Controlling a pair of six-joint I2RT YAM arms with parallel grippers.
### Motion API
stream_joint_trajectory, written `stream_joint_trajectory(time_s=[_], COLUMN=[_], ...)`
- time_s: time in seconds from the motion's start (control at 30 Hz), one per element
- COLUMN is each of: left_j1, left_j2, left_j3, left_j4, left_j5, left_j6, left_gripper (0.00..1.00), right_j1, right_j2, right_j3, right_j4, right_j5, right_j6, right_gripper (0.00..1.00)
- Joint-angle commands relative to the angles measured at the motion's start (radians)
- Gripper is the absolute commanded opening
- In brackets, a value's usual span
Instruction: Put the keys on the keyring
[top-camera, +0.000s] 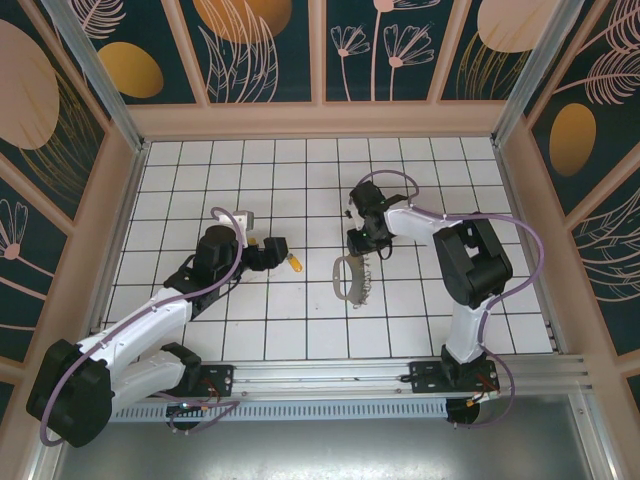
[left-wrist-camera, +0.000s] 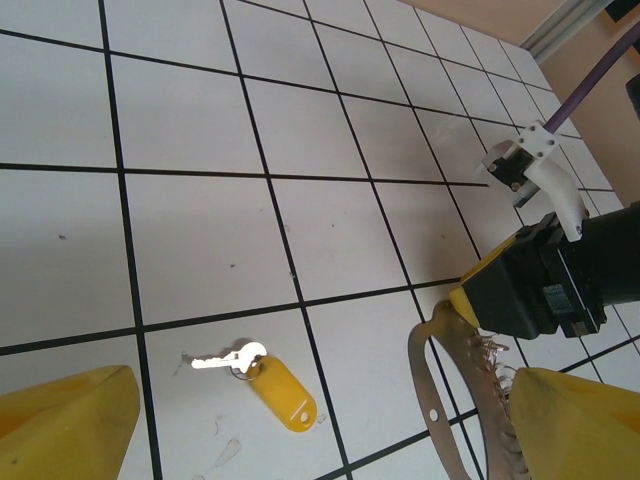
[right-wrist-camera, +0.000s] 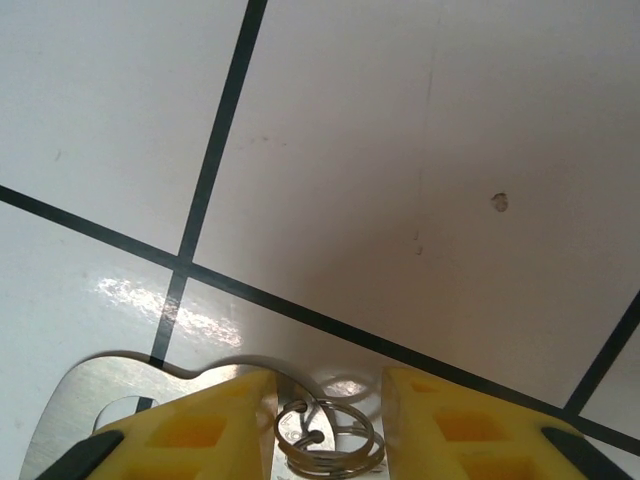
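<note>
Nearest me on the tiled table (top-camera: 250, 330) I note the keyring (top-camera: 349, 280), its loop trailing toward my side, silvery bits along its right edge. To its left and apart from it the keys (top-camera: 294, 262) lie flat, yellow tag and silver blade, just off the tips of the left gripper (top-camera: 277, 252), jaws spread wide and not touching them. Slightly farther back, the right gripper (top-camera: 358, 243) pinches the keyring's far end, jaws narrow, a small wire coil (right-wrist-camera: 325, 435) between its fingers.
</note>
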Motion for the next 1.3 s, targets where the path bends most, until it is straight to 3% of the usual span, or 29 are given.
stream_joint_trajectory(time_s=[0.0, 0.3, 0.53, 0.73, 1.03, 1.27], left_j1=[-0.005, -0.005, -0.005, -0.005, -0.004, -0.005], left_j2=[0.013, -0.002, 0.009, 0.005, -0.003, 0.002], left_j3=[0.016, 0.008, 0.006, 0.005, -0.004, -0.002], left_j4=[0.032, 0.021, 0.032, 0.027, 0.027, 0.030], left_j5=[-0.002, -0.011, -0.007, -0.008, -0.011, -0.010], left_j6=[0.024, 0.024, 0.023, 0.026, 0.023, 0.023], left_gripper=[0.95, 0.94, 0.95, 0.94, 0.95, 0.95], right_j1=[0.004, 0.006, 0.006, 0.028, 0.028, 0.026], right_j2=[-0.035, -0.013, -0.029, -0.021, -0.033, -0.076], right_j3=[0.016, 0.052, 0.033, 0.039, 0.020, -0.009], right_j4=[-0.018, -0.009, 0.007, 0.003, -0.016, -0.023], right_j5=[0.006, -0.054, -0.084, -0.090, -0.053, -0.025], right_j6=[0.007, -0.003, -0.001, -0.003, 0.000, 0.020], right_gripper=[0.32, 0.27, 0.28, 0.37, 0.33, 0.44])
